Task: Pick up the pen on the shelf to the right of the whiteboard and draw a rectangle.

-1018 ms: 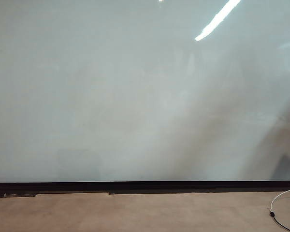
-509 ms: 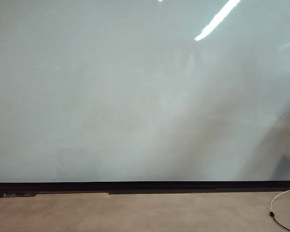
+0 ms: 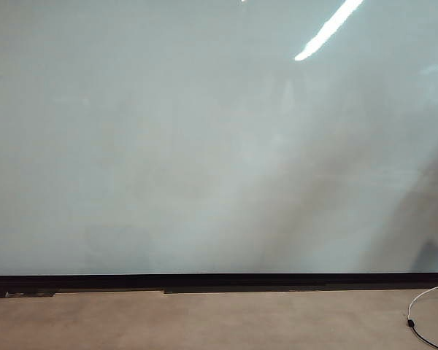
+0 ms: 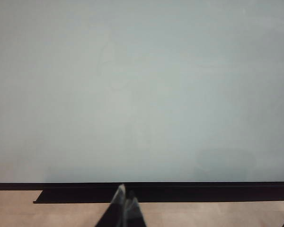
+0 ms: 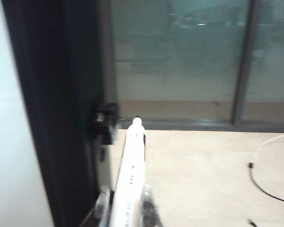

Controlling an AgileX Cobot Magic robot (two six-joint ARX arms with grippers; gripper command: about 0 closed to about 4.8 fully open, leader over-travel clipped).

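Right tool (image 5: 125, 208) grips the pen (image 5: 131, 170) beside the whiteboard (image 3: 204, 146) edge; left tool (image 4: 124, 197) closed, empty, facing board.

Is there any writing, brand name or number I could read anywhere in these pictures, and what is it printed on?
Pen, held in the right gripper beside the board's dark frame: small dark marks along the barrel, too blurred to read.
Whiteboard: no writing or drawing on it.
Left gripper, low in front of the whiteboard: no label visible.
Nothing else carries any text.
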